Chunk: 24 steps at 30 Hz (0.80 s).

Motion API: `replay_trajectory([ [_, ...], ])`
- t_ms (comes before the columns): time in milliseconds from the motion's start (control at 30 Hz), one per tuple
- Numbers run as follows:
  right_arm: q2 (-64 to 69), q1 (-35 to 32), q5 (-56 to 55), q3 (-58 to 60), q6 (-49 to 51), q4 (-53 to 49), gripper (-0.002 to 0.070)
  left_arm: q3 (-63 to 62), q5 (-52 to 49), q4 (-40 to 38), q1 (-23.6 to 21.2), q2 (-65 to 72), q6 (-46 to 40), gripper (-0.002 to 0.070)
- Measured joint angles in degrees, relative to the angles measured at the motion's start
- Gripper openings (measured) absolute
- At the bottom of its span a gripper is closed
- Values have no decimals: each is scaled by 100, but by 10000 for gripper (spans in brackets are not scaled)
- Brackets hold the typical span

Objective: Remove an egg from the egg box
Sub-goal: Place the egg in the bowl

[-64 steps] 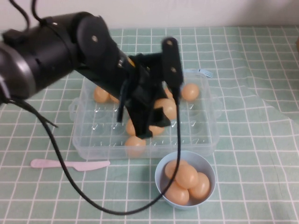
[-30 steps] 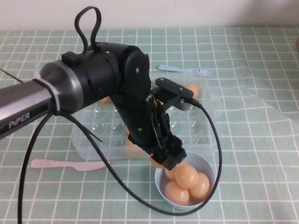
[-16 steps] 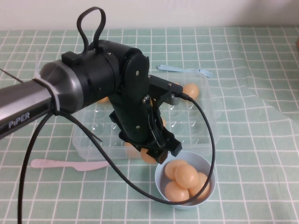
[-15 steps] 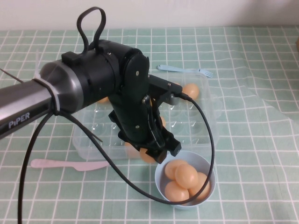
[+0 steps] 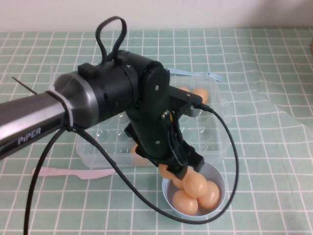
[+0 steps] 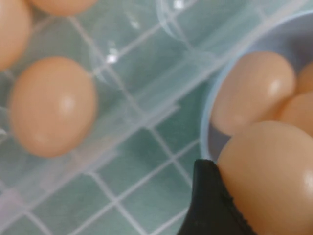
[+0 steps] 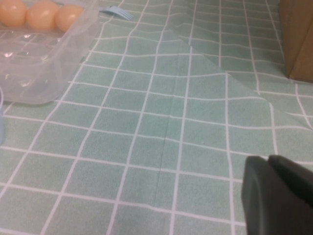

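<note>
We see the left hand (image 5: pixel 177 169) clamped on the egg (image 6: pixel 274 176), directly above the bowl (image 5: pixel 218 178) rim, beside the egg box (image 5: pixel 215 142). The right hand (image 7: pixel 279 196) rests far away above the counter (image 7: pixel 146 137); its state we cannot tell.

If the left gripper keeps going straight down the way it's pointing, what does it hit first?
Most likely the eggs already in the blue bowl: the left gripper, holding an egg, points down over its near rim. Depth is unclear. The right gripper is parked aside.

Evenly and softly lit from above, with faint shadows on the worktop (image 5: pixel 274 161). Left wrist close-up blurred, small glare spots on the eggs (image 6: pixel 51 105).
</note>
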<state>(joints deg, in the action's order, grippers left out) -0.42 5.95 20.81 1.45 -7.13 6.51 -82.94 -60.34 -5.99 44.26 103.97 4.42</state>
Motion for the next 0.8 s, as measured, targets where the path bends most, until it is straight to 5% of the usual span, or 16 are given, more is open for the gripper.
replay_trajectory([
  [800,0,0,4,0,0,2,-17,22,34,-194,54,407,113,360],
])
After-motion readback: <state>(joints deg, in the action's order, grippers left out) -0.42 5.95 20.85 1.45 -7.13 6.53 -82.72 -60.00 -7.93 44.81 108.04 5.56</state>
